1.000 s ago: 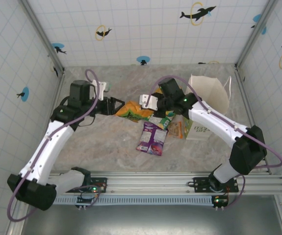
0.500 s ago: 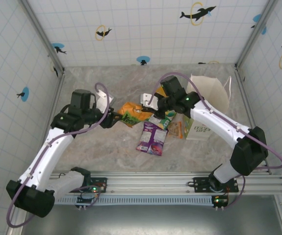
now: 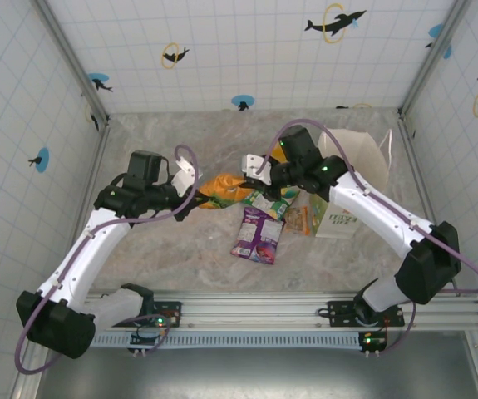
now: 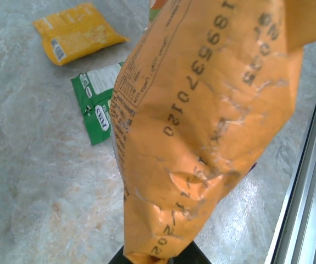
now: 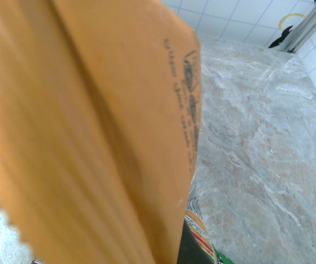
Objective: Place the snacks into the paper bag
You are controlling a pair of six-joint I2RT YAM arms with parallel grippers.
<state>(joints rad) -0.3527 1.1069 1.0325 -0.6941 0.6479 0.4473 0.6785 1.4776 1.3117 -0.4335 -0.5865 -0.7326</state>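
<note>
Nearest you, the purple packet (image 3: pixel 258 235) lies flat on the bench (image 3: pixel 180 249). Just beyond it, the orange packet (image 3: pixel 222 189) is held up between both end effectors. Your left end effector (image 3: pixel 197 199) is clamped shut on its left end, and your right end effector (image 3: pixel 251 180) is closed on its right end. A green packet (image 3: pixel 269 204) lies just right of it. The paper bag (image 3: pixel 362 154) sits far right, behind the right arm.

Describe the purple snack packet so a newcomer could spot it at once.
Start at the white paper bag on the table's right side. Left of its base lies a cluster of packets; the purple packet is the one nearest the arm bases. It alone is purple, and larger than the green packet just beyond it.
</note>
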